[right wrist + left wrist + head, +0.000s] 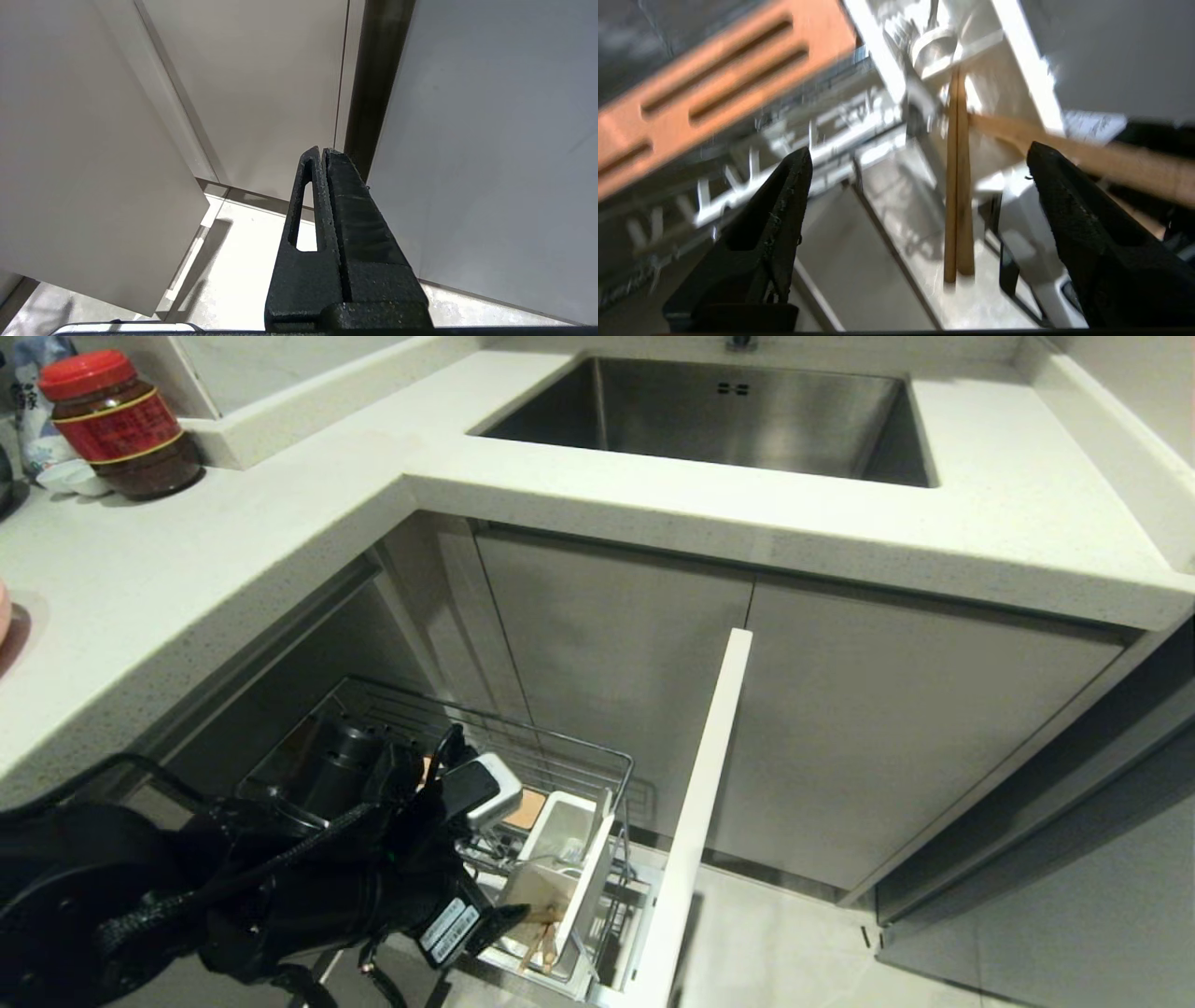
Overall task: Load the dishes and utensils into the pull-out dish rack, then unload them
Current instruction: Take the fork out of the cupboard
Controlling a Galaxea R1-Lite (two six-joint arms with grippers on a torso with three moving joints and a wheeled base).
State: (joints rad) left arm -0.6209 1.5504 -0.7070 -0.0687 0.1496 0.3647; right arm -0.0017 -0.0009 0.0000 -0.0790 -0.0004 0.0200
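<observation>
left hand (920,163) wide over the rack (597,765), empty; chopsticks (958,186) stand on end in the white cup (560,859), looks like they drain there; right hand (322,154) pinched shut, parked

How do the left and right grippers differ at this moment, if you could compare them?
The left gripper has its fingers spread wide, while the right gripper has its fingers pressed together. The left gripper is over the pull-out dish rack, with the chopsticks between its fingers but not gripped; the right gripper faces only cabinet doors and floor. Both have black, tapered fingers and hold nothing.
</observation>
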